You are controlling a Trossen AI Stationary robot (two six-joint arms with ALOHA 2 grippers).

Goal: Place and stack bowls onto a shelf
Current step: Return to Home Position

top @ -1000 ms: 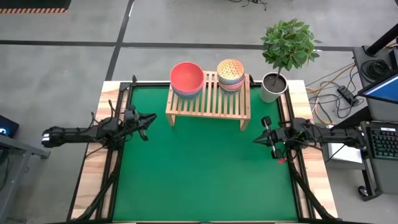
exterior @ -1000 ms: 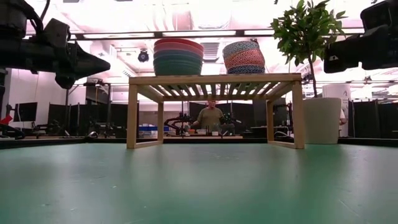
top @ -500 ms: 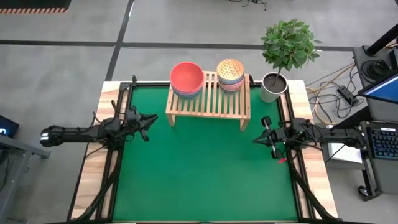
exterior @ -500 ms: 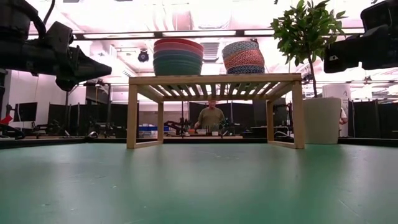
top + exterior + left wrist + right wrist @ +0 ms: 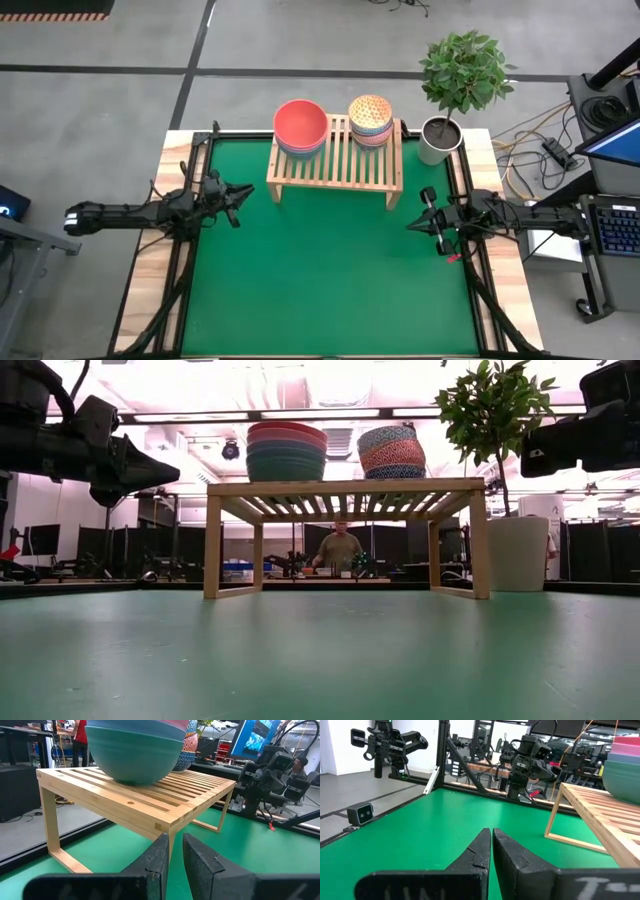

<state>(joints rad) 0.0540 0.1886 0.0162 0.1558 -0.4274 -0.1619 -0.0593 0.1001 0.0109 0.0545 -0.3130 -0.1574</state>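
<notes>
From above, the shelf (image 5: 335,158) at the far edge of the green table (image 5: 330,280) carries two stacks of bowls, the red-topped stack (image 5: 300,126) and the orange patterned stack (image 5: 370,118) beside it; the low view shows a person (image 5: 340,547) in the room behind. The left claw (image 5: 240,196) hangs empty, fingers a narrow gap apart, and the right claw (image 5: 413,224) is closed on nothing. Since a second ago both claws have barely moved.

Left gripper (image 5: 243,192) fingers slightly parted, empty; right gripper (image 5: 412,225) fingers closed, empty.
</notes>
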